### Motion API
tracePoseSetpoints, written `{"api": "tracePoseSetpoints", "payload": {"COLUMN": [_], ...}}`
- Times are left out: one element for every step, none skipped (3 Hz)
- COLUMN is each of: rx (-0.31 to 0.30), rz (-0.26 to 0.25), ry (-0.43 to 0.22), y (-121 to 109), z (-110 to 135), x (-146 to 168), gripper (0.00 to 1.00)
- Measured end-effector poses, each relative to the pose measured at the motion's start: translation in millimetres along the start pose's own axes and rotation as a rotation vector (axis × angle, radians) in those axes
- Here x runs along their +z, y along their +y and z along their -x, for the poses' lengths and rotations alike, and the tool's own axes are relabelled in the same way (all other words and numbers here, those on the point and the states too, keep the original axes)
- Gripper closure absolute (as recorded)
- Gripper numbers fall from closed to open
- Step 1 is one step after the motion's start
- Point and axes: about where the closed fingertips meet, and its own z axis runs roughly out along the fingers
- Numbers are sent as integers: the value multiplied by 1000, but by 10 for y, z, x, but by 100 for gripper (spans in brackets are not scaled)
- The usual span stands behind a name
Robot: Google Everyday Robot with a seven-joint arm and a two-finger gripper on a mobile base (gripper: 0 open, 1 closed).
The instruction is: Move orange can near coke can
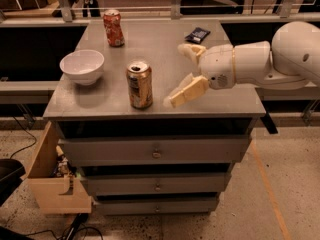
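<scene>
The orange can [139, 84] stands upright near the front edge of the grey cabinet top [155, 49], golden-orange with a dark label and a silver top. The coke can [113, 28], red with white markings and dented, stands at the back left of the top. My gripper [177, 75] comes in from the right on a white arm [260, 61]. It is open, with one cream finger [186, 92] low near the front and the other finger [190, 50] further back. It is just right of the orange can and apart from it, holding nothing.
A white bowl [82, 66] sits at the left of the top. A small dark packet [197, 35] lies at the back right. The cabinet has drawers [156, 152] below. A wooden box [50, 181] stands on the floor at the left.
</scene>
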Motion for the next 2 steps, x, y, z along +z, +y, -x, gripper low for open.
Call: {"api": "tracePoseSetpoints", "payload": {"rx": [20, 35], "rz": [23, 61], "ry": [-96, -174], "y": [-49, -43], "z": [-56, -59], "x": [244, 474], "gripper": [0, 0]}}
